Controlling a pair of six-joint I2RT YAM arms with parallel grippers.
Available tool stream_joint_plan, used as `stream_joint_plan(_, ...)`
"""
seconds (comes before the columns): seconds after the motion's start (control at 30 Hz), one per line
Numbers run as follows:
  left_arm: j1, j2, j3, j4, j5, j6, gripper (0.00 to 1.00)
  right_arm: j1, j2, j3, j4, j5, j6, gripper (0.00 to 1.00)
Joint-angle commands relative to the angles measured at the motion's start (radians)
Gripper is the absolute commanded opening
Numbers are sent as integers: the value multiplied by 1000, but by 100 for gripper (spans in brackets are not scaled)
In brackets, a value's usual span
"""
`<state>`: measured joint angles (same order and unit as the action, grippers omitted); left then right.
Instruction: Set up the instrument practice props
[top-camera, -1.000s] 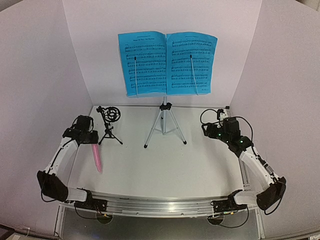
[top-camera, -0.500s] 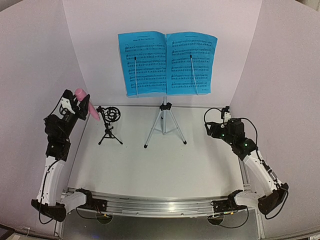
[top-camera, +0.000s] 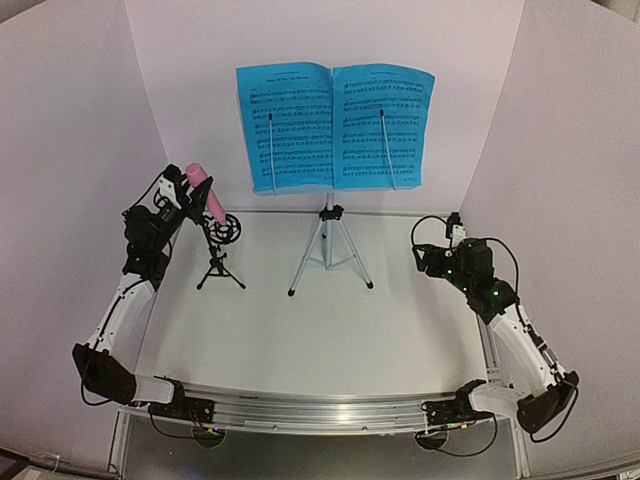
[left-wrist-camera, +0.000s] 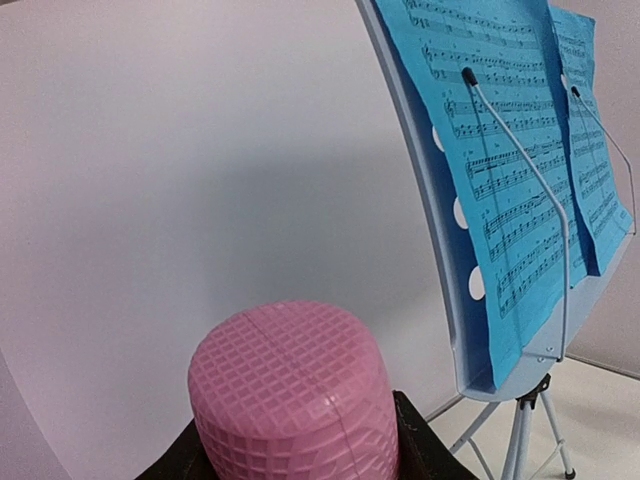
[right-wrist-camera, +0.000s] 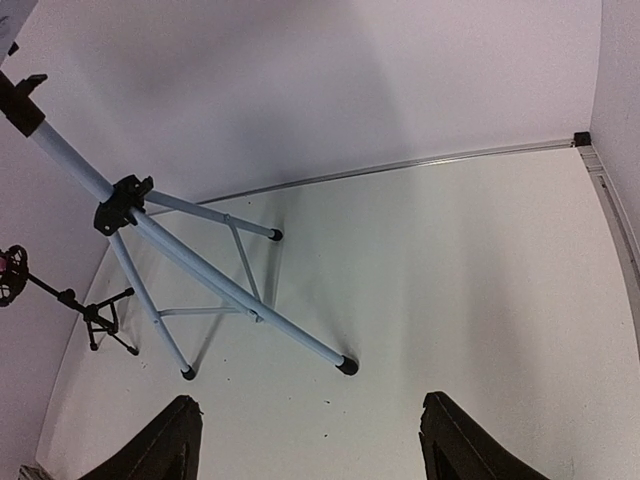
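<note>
The pink microphone (top-camera: 201, 192) is held nearly upright, head up, in my left gripper (top-camera: 187, 205), which is shut on its body. Its lower end hangs at the upper part of the ring of the small black tripod (top-camera: 221, 252); whether they touch I cannot tell. In the left wrist view the mic's gridded head (left-wrist-camera: 290, 390) fills the space between the black fingers (left-wrist-camera: 425, 450). The pale-blue music stand (top-camera: 328, 245) carries the bright-blue sheet music (top-camera: 333, 125) under two wire clips. My right gripper (top-camera: 432, 252) is open over bare table, right of the stand's legs (right-wrist-camera: 200, 270).
White walls close in the table on the left, back and right. A metal rail (top-camera: 320, 410) runs along the near edge. The small black tripod (right-wrist-camera: 100, 322) shows far left in the right wrist view, beyond the stand's legs.
My left arm lifted the pink microphone off the table, swung it up, then carried it right to the small tripod's ring. The right arm has barely shifted.
</note>
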<state>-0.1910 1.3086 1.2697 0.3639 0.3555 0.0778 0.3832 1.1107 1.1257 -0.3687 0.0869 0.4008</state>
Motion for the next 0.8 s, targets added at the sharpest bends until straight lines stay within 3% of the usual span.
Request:
stream_joint_plan(0.0, -5, -21, 9, 79, 25, 26, 0, 7, -17, -6, -1, 20, -14, 73)
stream_joint_plan(0.4, -5, -37, -146, -5, 63, 83, 1, 7, 34, 12, 0, -14, -19, 73)
stream_joint_plan(0.6, -5, -18, -165, -44, 59, 94, 25, 6, 37, 18, -1, -20, -23, 73)
stream_joint_plan(0.77, -5, -14, -117, -98, 74, 78, 66, 6, 41, 20, -1, -27, -22, 74)
